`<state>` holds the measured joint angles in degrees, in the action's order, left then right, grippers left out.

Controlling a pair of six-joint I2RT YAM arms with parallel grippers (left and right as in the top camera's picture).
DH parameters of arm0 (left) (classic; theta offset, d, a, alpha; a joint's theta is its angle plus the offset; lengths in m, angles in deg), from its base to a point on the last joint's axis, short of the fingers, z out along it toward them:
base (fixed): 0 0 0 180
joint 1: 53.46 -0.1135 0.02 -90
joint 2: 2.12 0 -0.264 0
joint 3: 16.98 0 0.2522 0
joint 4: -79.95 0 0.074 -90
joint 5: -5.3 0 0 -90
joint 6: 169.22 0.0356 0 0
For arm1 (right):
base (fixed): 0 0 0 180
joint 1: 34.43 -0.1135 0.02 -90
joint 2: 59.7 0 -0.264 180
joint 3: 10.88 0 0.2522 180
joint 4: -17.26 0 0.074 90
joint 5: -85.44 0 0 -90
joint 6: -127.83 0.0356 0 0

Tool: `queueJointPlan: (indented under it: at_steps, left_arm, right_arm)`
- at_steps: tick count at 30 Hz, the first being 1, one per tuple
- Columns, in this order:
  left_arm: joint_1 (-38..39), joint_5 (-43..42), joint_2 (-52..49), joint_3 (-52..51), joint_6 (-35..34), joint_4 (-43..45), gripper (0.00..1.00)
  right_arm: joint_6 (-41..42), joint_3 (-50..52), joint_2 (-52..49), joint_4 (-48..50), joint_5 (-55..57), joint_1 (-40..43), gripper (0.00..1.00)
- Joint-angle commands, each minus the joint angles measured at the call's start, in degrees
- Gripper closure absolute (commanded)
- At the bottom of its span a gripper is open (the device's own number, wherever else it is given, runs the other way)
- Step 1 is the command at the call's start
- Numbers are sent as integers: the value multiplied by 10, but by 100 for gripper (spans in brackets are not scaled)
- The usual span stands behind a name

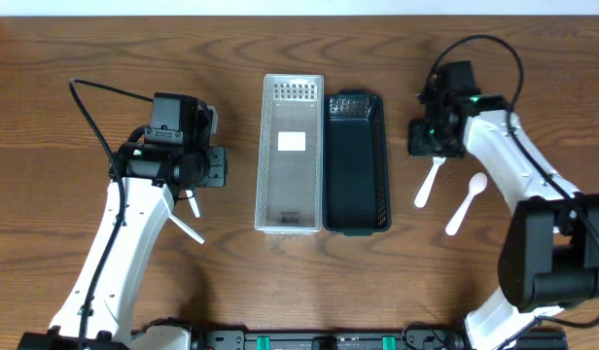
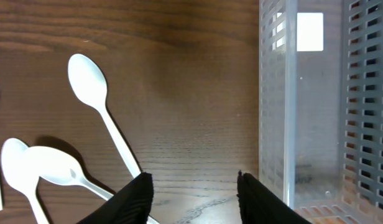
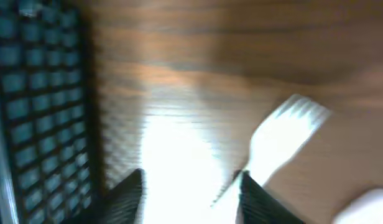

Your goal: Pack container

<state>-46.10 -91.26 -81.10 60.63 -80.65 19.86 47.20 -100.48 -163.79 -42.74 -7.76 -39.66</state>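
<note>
Now the right tool [image 3: 190,183] stands wide open, empty, the white fork [image 3: 283,127] just ahead.

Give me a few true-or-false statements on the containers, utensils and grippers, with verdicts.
1. The clear container sits beside the dark container, on the left arm's side. True.
2. A spoon already lies in the clear container. False: no utensil shows in it.
3. The left gripper is shut on a spoon. False: it is open and empty, and the spoons lie on the table beside it.
4. A white fork and a white spoon lie on the table near the right gripper. True.
</note>
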Motion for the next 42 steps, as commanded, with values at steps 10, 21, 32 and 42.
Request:
queueJointPlan:
  at_steps: [10,21,32,42]
  left_arm:
    - [1,12,145,10,5,-57,14]
    - [1,12,199,10,0,-104,2]
    - [1,12,199,10,0,-104,2]
    - [1,12,199,10,0,-104,2]
  right_arm:
    - [106,-66,241,-157,53,74,1]
    - [290,-49,231,-203,41,50,1]
    - [290,-50,45,-173,21,48,1]
    - [289,-57,-39,-150,23,33,1]
